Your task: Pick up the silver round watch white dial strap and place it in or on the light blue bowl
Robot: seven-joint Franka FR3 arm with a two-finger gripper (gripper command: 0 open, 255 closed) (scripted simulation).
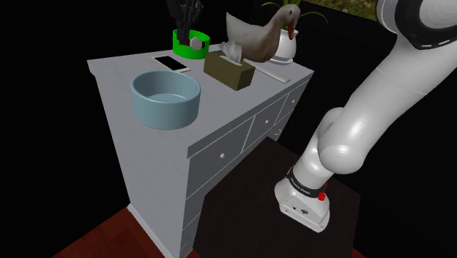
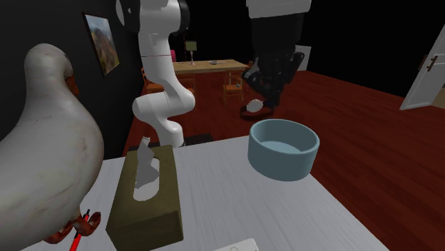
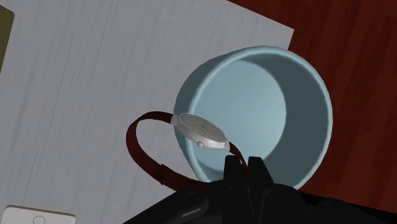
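Gripper (image 3: 243, 167) clamped on dark red looped strap, round silver white-dialled watch (image 3: 202, 130), over smooth light blue bowl (image 3: 186, 89).

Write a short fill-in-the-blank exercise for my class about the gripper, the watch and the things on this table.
1. The gripper holds the watch by its dark red ____.
2. The watch hangs above the rim of the light blue bowl, and inside the bowl lies ____.
3. On the table, a white tissue sticks up from a brown tissue ____.

Missing words: strap; nothing; box.
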